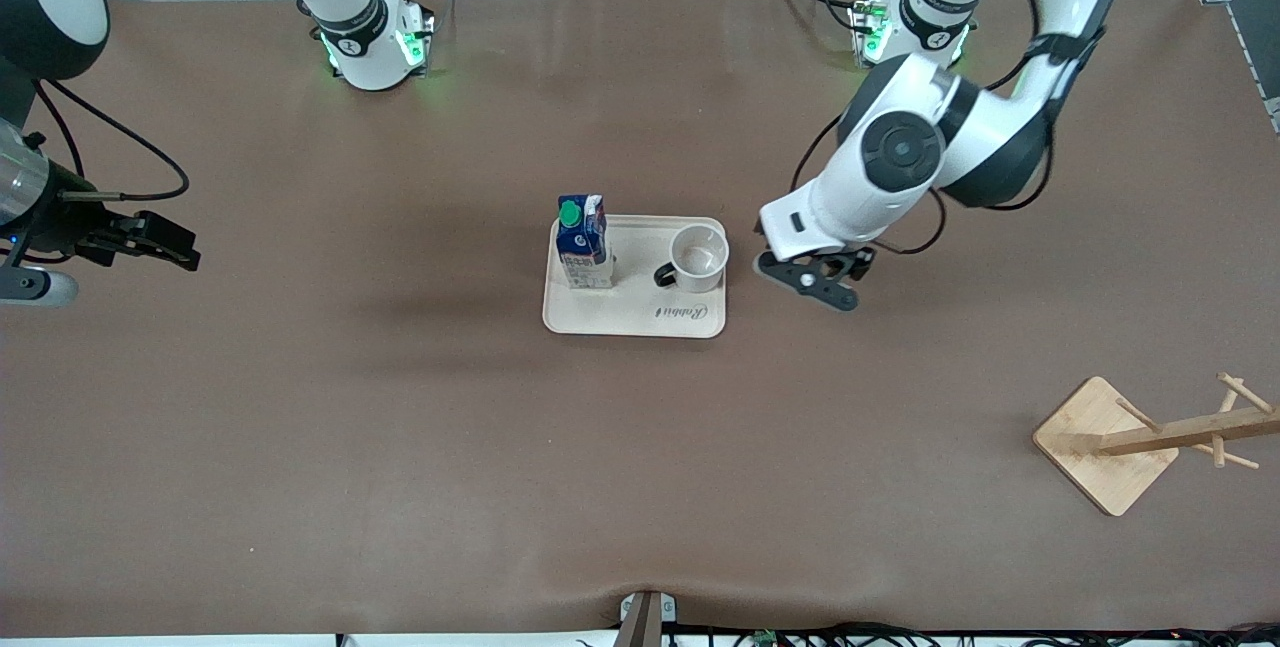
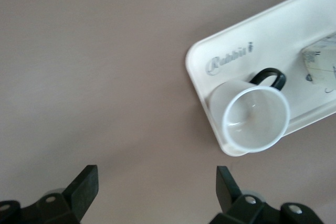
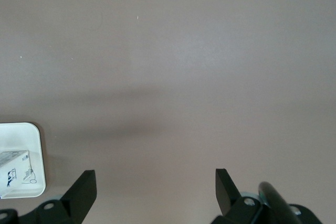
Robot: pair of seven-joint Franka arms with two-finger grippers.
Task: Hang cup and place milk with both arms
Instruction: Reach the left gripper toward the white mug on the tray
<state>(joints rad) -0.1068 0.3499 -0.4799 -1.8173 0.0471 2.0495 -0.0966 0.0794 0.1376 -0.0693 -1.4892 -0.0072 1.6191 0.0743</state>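
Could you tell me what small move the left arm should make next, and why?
Probably slide the left gripper sideways over the cup on the tray. Its jaws are open and empty, over bare table just off the tray's end, and the cup stands upright beside the milk. The right gripper waits, open, far off.

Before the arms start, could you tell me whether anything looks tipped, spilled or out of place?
Nothing stands out. The milk and cup stand upright on the tray, and the wooden rack stands upright toward the left arm's end.
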